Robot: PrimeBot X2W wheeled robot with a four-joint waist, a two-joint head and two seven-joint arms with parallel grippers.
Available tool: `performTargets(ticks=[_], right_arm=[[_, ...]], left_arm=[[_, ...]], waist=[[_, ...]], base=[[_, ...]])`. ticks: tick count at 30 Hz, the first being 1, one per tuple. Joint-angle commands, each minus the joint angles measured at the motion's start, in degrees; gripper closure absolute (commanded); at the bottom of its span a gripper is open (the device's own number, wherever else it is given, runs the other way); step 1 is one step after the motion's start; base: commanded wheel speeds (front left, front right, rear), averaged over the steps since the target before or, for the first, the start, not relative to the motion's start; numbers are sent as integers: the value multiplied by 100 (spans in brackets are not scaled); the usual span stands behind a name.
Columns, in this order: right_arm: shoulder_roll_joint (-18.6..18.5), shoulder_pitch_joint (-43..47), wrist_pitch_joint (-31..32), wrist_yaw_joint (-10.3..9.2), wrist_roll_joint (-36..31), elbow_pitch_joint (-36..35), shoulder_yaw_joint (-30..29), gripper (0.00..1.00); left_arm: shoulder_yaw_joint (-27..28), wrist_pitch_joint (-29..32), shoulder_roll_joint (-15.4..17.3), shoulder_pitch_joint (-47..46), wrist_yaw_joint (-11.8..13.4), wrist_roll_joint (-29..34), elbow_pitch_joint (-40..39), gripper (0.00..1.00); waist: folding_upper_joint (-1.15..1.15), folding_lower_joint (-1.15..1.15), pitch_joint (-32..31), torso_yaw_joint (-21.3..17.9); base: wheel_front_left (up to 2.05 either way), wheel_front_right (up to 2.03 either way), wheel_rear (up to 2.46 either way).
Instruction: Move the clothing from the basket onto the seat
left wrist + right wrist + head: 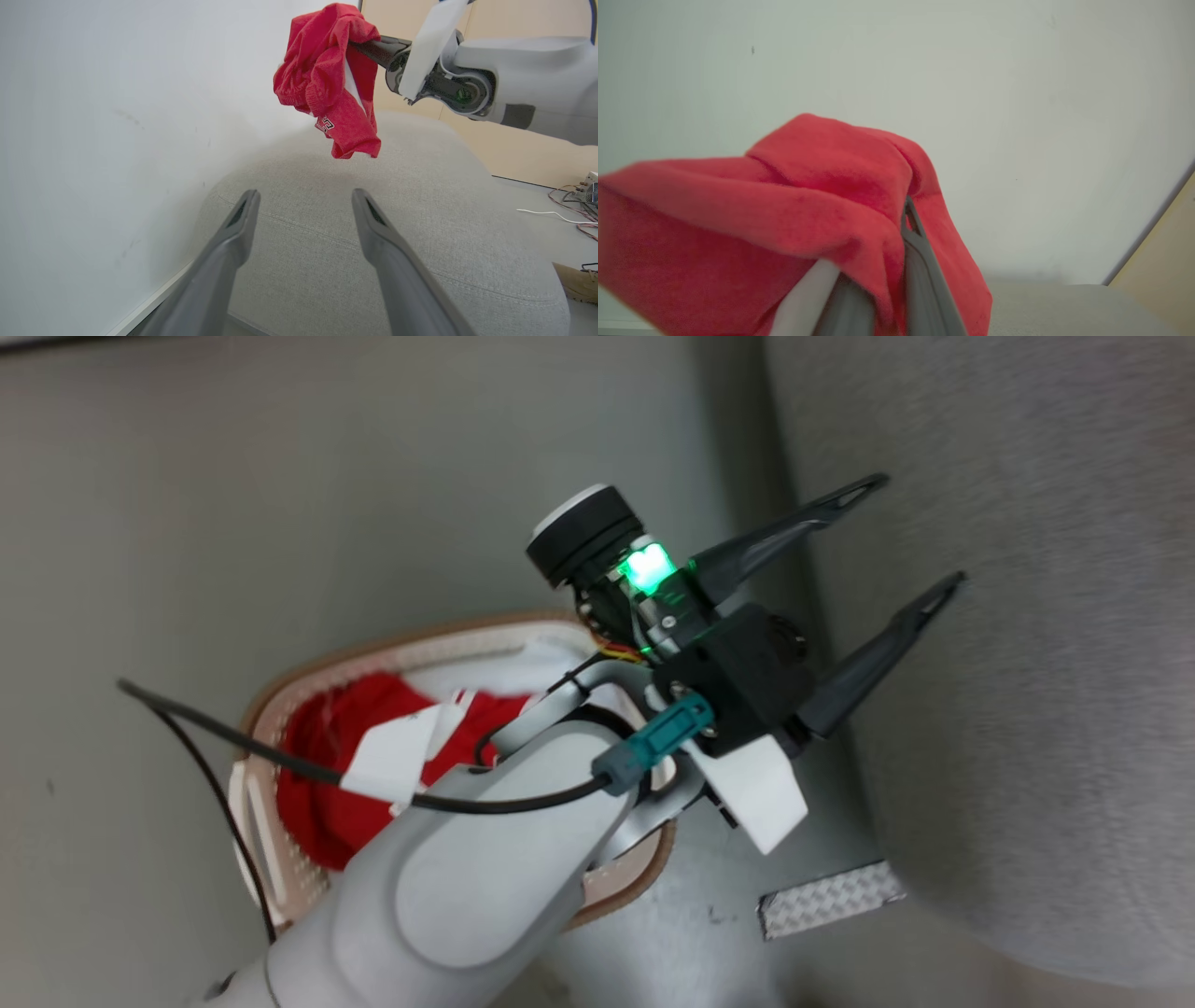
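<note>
Red is what catches the eye: a red jersey (334, 84) hangs in a crumpled bunch from the right jaws, which are pinched shut on its upper folds. It dangles in the air above the sofa (420, 210), clear of the cushion, with white trim and some dark lettering low on the cloth. Seen from the right wrist, the jersey lies draped over the dark fingers (924, 261) and covers most of them, with the pale wall (1017, 93) behind.

The left jaws stand wide and hold nothing. Their two long fingers (387, 252) point toward the sofa's front edge, lower than the jersey and well apart from it. The cloth hangs above and beyond the gap between them. In the head view the tips reach over the sofa's edge, and a green light (649, 567) glows on the wrist behind them.

More red clothing (322, 775) lies heaped in the basket (373, 649). The basket sits on the grey floor (187, 523) near the sofa, partly hidden under the left forearm (485, 877). A black cable (187, 713) passes over the basket. A ribbed metal plate (831, 899) lies by the sofa's base. Off to one side are loose wires (577, 205) and what may be a tan shoe (579, 282).
</note>
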Motion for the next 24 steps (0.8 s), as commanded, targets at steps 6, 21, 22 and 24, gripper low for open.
performTargets(ticks=[6, 21, 22, 24], right_arm=[[-811, -1269, -10, -14, -133, 1450, -1038, 100], [-94, -518, -7, -14, -1474, 2097, -1932, 0], [-16, -302, -8, -14, -1430, 1902, -1859, 0], [175, 209, -7, -14, -1345, 1507, -1657, 0]], left_arm=[[-143, -244, -95, -232, 40, 19, 97, 0], [-61, -615, 317, 443, 276, -230, 498, 0], [-39, -670, 351, 553, 302, -296, 539, 0], [-3, -784, 430, 760, 347, -356, 626, 0]], waist=[[0, -3, 1107, 849], [0, -3, 450, 868], [0, -3, 308, 851], [0, -3, 21, 840]], base=[[0, 0, 0], [0, 0, 0], [0, 0, 0], [0, 0, 0]])
